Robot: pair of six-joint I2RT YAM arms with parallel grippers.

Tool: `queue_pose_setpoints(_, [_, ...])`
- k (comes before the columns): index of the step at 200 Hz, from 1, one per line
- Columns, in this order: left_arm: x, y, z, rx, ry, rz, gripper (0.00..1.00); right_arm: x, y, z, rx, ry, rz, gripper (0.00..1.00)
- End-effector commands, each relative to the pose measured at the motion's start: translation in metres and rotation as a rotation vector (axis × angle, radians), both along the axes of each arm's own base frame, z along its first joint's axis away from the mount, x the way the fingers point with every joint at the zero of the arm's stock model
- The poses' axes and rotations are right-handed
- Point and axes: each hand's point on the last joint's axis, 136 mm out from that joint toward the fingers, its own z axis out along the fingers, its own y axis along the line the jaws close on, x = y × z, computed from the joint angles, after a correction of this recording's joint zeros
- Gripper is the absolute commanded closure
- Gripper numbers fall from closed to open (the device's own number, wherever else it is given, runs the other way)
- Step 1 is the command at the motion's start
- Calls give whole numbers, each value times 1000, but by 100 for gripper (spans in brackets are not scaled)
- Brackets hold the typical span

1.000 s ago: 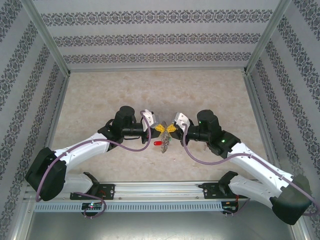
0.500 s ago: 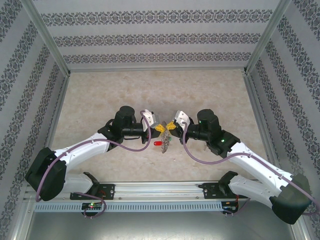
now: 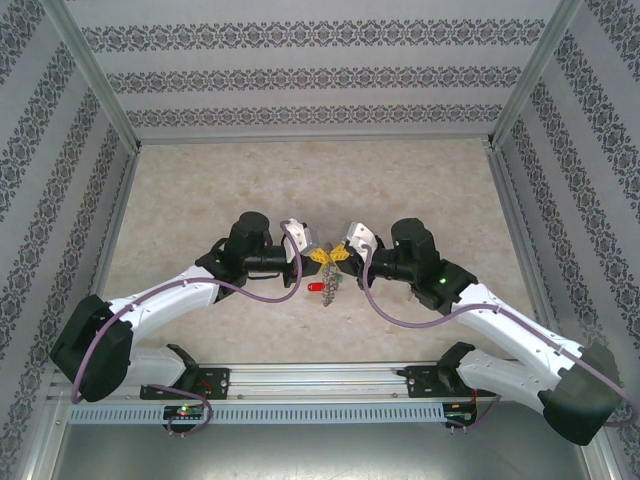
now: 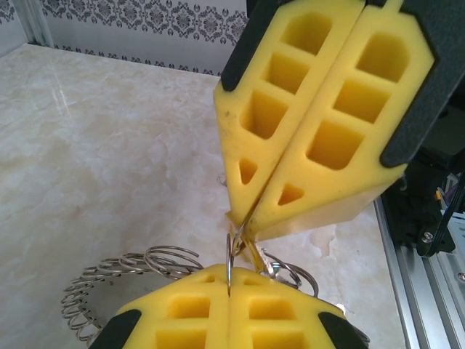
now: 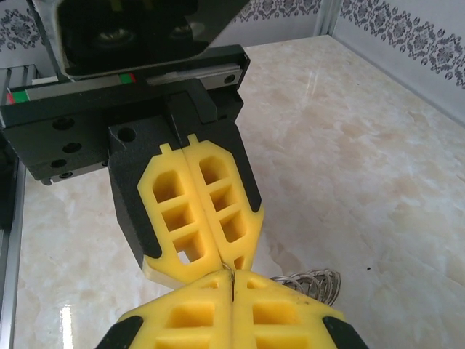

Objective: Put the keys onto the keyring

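Left fingers (image 3: 322, 257), in from 9 o'clock, and right fingers (image 3: 342, 256), from 3, meet tip to tip, each pair pinched tight on the keyring (image 4: 123, 270) wire, with the coiled metal rings bunched at 6 o'clock over the bench (image 3: 200, 190).

My left hand (image 3: 320, 256) and my right hand (image 3: 340, 255) meet tip to tip over the near middle of the counter (image 3: 200, 190), just behind and above the keyring (image 3: 331, 288). The left hand stands left of the keyring, the right hand to its right. A thin wire (image 4: 229, 263) runs between them, caught in both sets of fingertips. A key (image 3: 315, 287) sits just left of the keyring.
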Motion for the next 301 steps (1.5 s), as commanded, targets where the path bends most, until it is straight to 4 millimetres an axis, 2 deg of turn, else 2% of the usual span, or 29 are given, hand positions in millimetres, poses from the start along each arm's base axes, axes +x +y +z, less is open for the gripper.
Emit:
queue_pose_setpoints(1, [4, -2, 27, -65, -65, -3, 100, -5, 9, 14, 33, -4, 41, 100])
queue_pose_setpoints(23, [4, -1, 26, -64, -64, -5, 100, 2, 6, 10, 14, -14, -2, 100])
queue_pose_setpoints(61, [3, -1, 24, -59, -63, -7, 100, 27, -7, 5, -14, -35, -171, 100])
queue_pose_setpoints(108, [3, -1, 21, -52, -58, -8, 100, 30, -11, 4, -1, -11, -209, 100])
queue_pose_setpoints(173, [6, 0, 19, -53, -67, 10, 100, 37, -21, -12, -73, 12, -280, 100])
queue_pose_setpoints(203, [7, 0, 16, -66, -61, 17, 100, 31, -14, -13, -80, 32, -220, 100])
queue_pose_setpoints(235, [10, -2, 15, -93, -59, 31, 100, 37, -14, -20, -109, 45, -243, 100])
queue_pose_setpoints(253, [14, 0, 9, -93, -60, 63, 100, 42, -16, -15, -94, 36, -275, 100])
queue_pose_setpoints(272, [20, 3, -1, -94, -53, 105, 100, 39, -12, -3, -49, 13, -251, 100])
queue_pose_setpoints(301, [23, 5, -14, -87, -33, 133, 99, 35, -10, 4, -52, 3, -222, 100])
